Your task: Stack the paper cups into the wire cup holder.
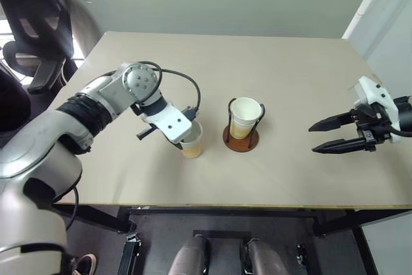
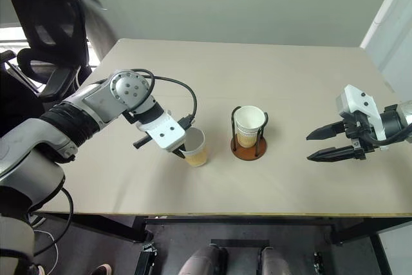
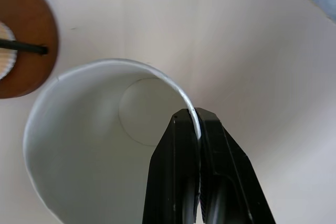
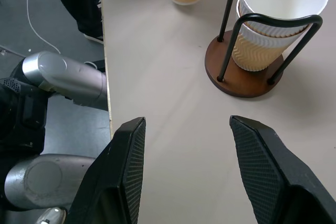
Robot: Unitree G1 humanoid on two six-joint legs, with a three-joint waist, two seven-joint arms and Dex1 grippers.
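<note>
So: table (image 1: 290,82) carries the wire cup holder (image 1: 241,138) with two paper cups (image 4: 278,9) nested inside; the loose cup (image 1: 192,141) stands just left of the holder. Left gripper (image 3: 198,129) has its jaws pinched shut on that cup's rim, a thin hold, so it may slip, crush or tip when lifted. Right gripper (image 1: 325,136) idles well right of the holder, jaws apart, empty.

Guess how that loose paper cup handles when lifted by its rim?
Likely light: the loose paper cup looks empty. The left pincer pinches one thin wall, so the rim may flex and the cup may tilt. Its tapered sides could slip.
</note>
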